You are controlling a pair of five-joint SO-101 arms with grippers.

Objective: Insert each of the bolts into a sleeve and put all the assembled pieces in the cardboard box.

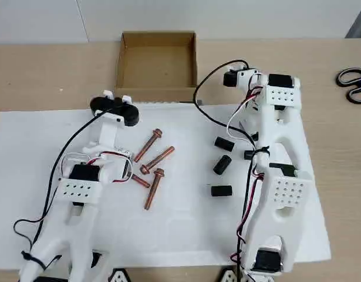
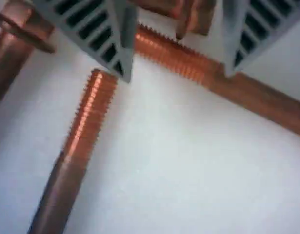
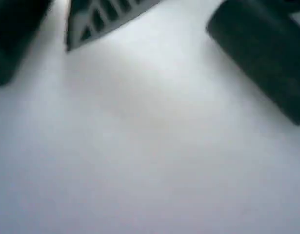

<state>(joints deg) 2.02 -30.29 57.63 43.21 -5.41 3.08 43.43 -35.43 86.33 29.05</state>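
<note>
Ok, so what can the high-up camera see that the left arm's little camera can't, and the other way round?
High view: the open brown cardboard box, the black cylindrical sleeves, and black-handled scissors on the wooden table. Left wrist view: the fine screw threads on the copper-coloured metal bolts, and the left gripper open, its grey ribbed fingers either side of one bolt's threaded end. Both: those bolts lying on the white paper sheet.
</note>
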